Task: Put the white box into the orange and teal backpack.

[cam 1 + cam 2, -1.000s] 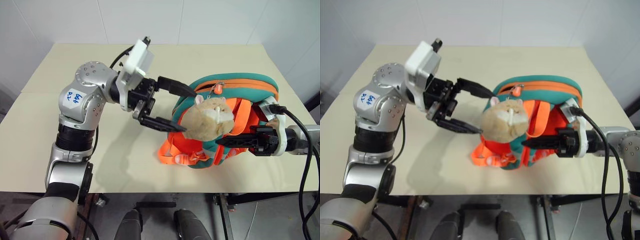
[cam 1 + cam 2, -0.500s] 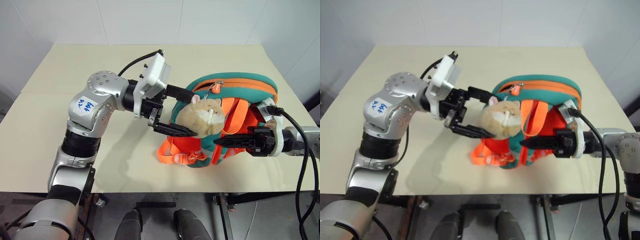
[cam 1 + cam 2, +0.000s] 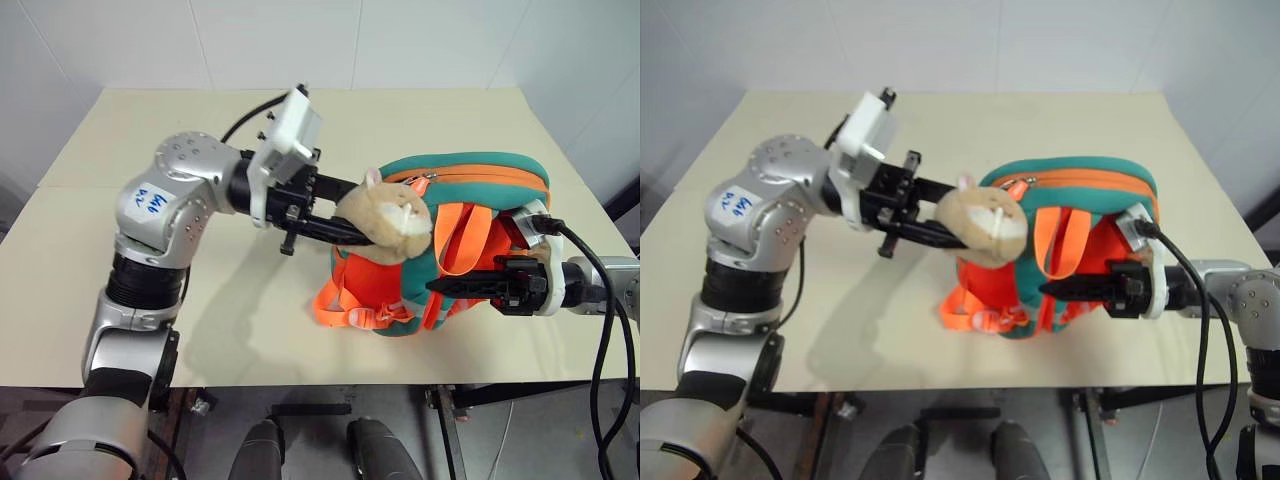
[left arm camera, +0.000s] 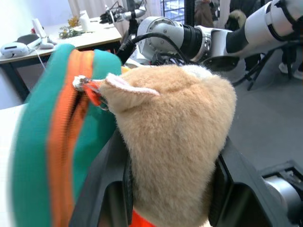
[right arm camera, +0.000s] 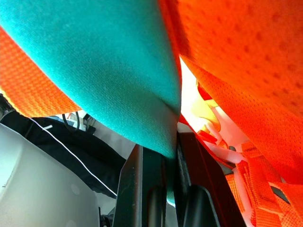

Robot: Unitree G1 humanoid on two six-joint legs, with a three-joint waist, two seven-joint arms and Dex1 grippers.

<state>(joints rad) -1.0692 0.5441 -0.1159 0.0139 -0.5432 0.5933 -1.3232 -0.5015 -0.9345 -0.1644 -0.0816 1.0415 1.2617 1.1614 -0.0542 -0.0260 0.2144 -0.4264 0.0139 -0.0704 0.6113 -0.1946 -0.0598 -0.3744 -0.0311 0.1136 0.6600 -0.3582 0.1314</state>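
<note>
Clamping plush cat charm [image 3: 388, 221] in left pincer [image 3: 345, 222], right pincer [image 3: 450, 285] pinching orange and teal backpack [image 3: 480, 180] edge; arm sticker unreadable.

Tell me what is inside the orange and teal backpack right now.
Its inside is hidden: the orange zipper along the top of the orange and teal backpack looks closed, so nothing within can be seen.

Orange-and-teal backpack [image 3: 500, 190], tan plush charm [image 3: 392, 222]
</note>
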